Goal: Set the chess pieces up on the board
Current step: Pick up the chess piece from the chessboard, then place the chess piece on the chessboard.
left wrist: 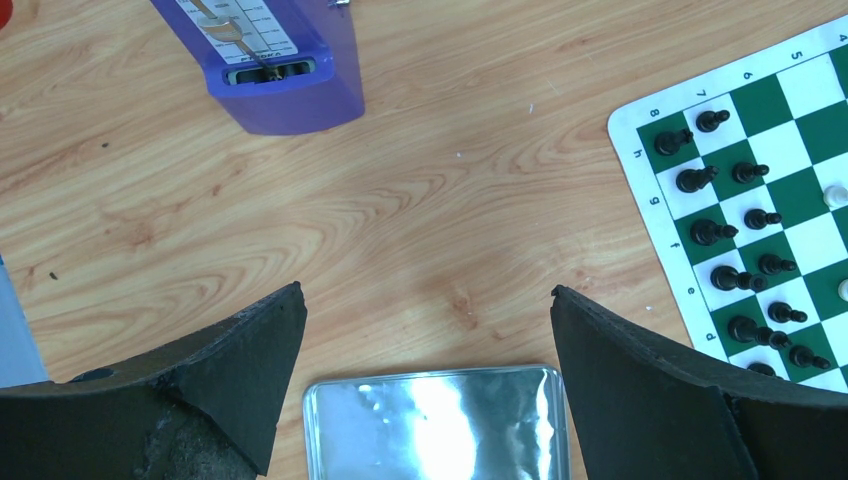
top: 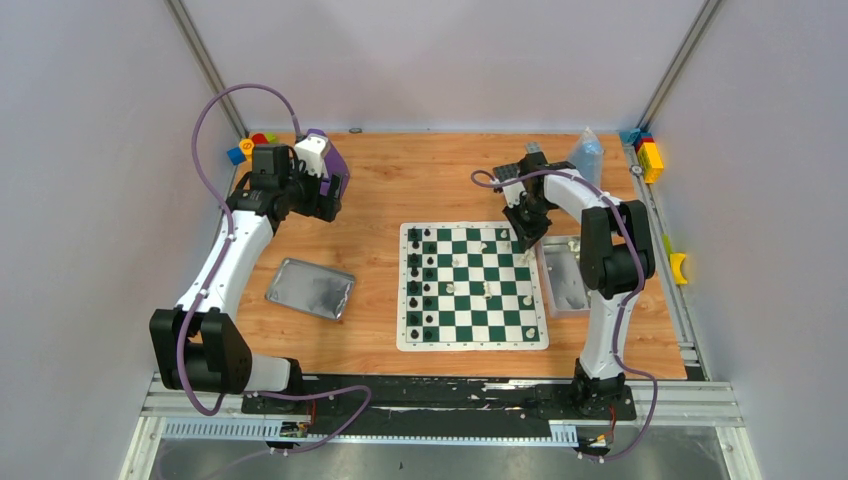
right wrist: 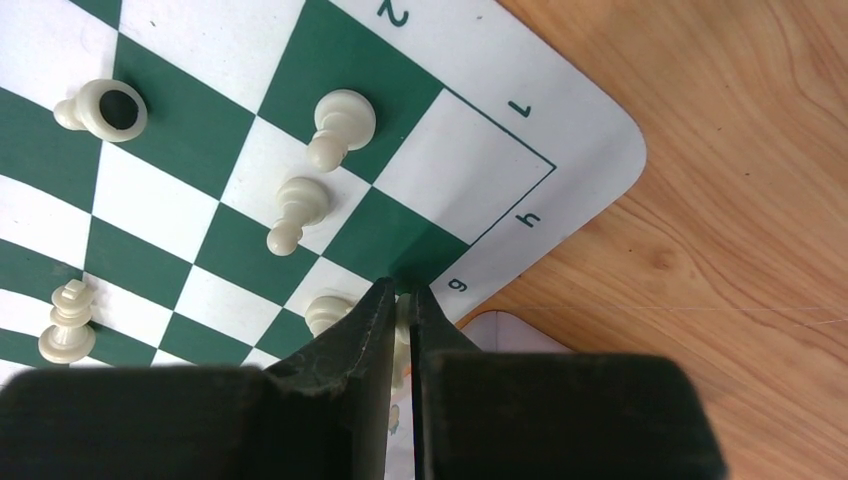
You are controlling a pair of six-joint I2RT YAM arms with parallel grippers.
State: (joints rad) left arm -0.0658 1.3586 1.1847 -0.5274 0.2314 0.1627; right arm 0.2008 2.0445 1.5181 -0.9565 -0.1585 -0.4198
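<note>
The green and white board (top: pixel 470 343) lies mid-table. Black chess pieces (top: pixel 422 285) stand in two columns along its left side, also in the left wrist view (left wrist: pixel 740 225). A few white pieces (top: pixel 486 291) are scattered over the squares. My right gripper (top: pixel 524 238) hangs over the board's far right corner (right wrist: pixel 560 120), shut on a small white piece (right wrist: pixel 402 325) pinched between its fingertips (right wrist: pixel 402 290). Other white pieces (right wrist: pixel 340 125) lie or stand nearby; one (right wrist: pixel 325 310) is half hidden behind the left finger. My left gripper (top: pixel 328 200) is open over bare wood (left wrist: pixel 428 290).
A silver tin (top: pixel 311 288) lies left of the board, nearer the front than my left fingers (left wrist: pixel 435 425). A purple metronome-like box (top: pixel 330 170) stands at the far left. A clear box (top: pixel 562 275) sits by the board's right edge. Colourful blocks (top: pixel 648 155) sit beyond the far corners.
</note>
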